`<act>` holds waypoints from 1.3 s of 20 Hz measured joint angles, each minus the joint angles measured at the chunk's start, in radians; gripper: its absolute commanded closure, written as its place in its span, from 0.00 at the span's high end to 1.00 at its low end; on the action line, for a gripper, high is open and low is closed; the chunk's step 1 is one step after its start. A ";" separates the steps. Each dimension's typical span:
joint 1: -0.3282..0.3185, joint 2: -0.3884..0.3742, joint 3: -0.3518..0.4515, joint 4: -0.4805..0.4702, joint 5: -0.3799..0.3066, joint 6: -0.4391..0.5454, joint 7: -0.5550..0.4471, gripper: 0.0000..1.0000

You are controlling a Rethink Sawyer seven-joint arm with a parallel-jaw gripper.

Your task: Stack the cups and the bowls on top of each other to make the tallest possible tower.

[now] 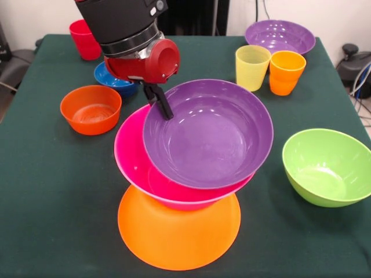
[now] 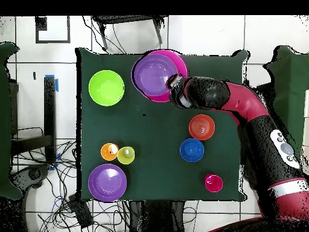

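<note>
Tower (image 1: pixel 185 191): purple over pink over orange.

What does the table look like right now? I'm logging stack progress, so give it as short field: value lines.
tower: purple bowl tilted in the hot pink bowl, on the upturned orange bowl
gripper: gripper at the purple bowl's rim, shut on it
loose bowls: lime green bowl, red-orange bowl, blue bowl, second purple bowl
cups: red cup, yellow cup, orange cup, all upright, unstacked
</note>
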 measured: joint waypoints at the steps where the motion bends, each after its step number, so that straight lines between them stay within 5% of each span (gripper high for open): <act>1: 0.000 0.001 0.001 -0.001 -0.001 0.000 0.000 0.00; 26: 0.001 0.053 0.025 -0.148 -0.018 0.016 -0.014 0.00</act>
